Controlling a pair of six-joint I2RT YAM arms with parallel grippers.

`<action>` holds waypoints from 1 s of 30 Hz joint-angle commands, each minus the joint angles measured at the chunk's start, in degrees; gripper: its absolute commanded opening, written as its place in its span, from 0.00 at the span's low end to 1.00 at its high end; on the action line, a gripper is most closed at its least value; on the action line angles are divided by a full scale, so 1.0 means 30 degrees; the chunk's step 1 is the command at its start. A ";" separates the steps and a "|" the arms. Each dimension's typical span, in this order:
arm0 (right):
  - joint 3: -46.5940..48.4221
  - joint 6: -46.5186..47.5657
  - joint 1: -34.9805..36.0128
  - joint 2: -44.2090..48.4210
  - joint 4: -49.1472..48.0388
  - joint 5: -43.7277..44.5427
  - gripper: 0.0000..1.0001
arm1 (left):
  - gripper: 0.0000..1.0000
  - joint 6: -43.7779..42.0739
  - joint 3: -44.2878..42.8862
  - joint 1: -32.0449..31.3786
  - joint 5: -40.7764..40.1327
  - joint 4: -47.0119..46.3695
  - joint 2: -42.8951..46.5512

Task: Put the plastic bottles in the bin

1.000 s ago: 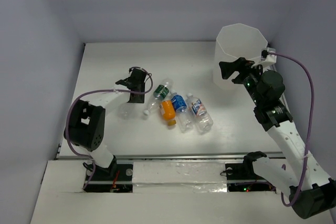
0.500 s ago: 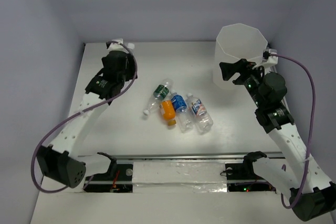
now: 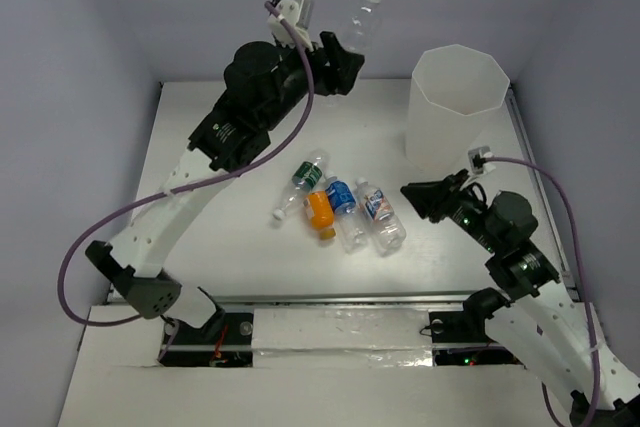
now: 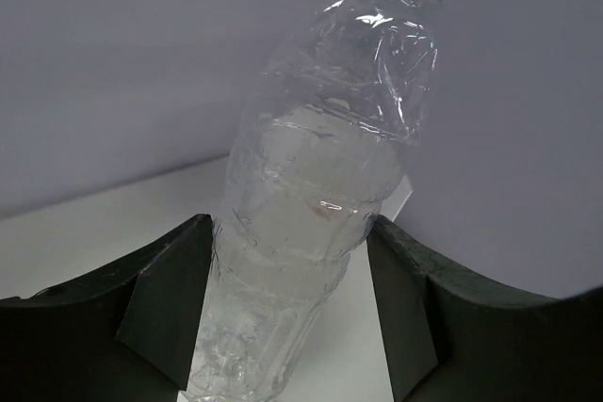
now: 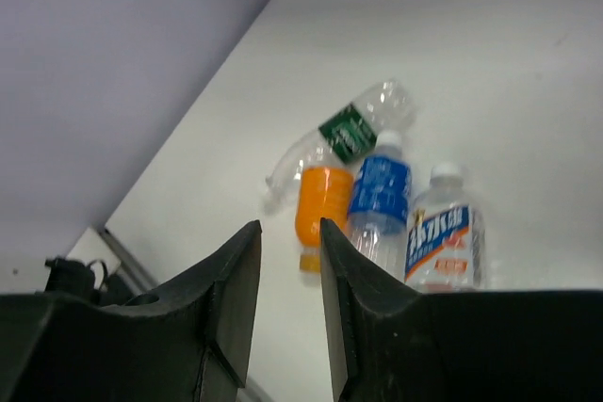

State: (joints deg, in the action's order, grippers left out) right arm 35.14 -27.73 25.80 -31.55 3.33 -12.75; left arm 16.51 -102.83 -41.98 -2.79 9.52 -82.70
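My left gripper (image 3: 345, 50) is raised high over the table's back edge, shut on a clear plastic bottle (image 3: 362, 19) with a white cap, which points up and toward the bin (image 3: 452, 122). The wrist view shows that bottle (image 4: 320, 185) squeezed between both fingers (image 4: 170, 298). Several more bottles lie together mid-table: green-labelled (image 3: 310, 172), orange (image 3: 320, 209), blue-labelled (image 3: 342, 196) and white-red (image 3: 378, 207). My right gripper (image 3: 412, 197) hovers low just right of them, with its jaws a narrow gap apart and empty. Its wrist view looks past the gripper (image 5: 289, 233) at the orange bottle (image 5: 322, 197).
The bin stands at the table's back right corner, close to the right wall. Grey walls enclose the white table (image 3: 200, 237) on three sides. A metal rail (image 3: 340, 299) runs along the near edge by the arm bases.
The left arm has swung up from the table's left side, carrying the clear bottle high toward the bin. The right arm has dropped from beside the bin toward the lying bottles, and its jaws have narrowed.
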 commanded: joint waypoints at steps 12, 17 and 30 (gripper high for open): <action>-0.2483 -0.0925 0.1507 0.2723 0.1817 -0.2046 0.39 | 0.39 0.0765 -1.1477 -0.2063 0.2657 -0.9550 -1.1007; -0.2513 -0.0661 0.1682 0.3308 0.2403 -0.2632 0.39 | 0.40 0.1409 -1.2716 -0.2238 0.2192 -1.2630 -1.3769; -0.2307 -0.0573 0.1682 0.3926 0.2757 -0.3541 0.40 | 0.63 0.1205 -1.4739 -0.2238 0.0431 -1.5097 -1.8812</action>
State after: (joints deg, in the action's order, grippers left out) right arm 27.59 -30.24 30.46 -20.16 12.10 -21.71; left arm 20.05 -145.56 -48.75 -0.62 -28.53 -141.71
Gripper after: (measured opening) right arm 0.395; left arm 0.628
